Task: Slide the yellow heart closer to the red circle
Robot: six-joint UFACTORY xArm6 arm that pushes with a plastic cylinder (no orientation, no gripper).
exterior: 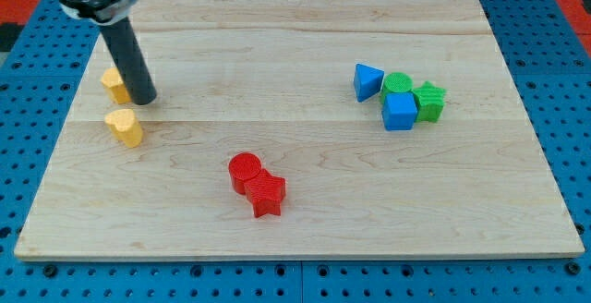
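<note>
A yellow heart [123,127] lies near the board's left edge. A second yellow block [114,85] sits just above it, partly hidden behind my rod; its shape is unclear. My tip [143,100] rests on the board just right of that upper yellow block and above-right of the heart, a small gap away. A red circle [245,171] lies at the lower middle, touching a red star [268,193] to its lower right.
A cluster stands at the view's right: a blue triangle [367,81], a green circle [398,85], a blue cube [400,112] and a green star [429,101]. The wooden board [305,238] lies on a blue perforated table.
</note>
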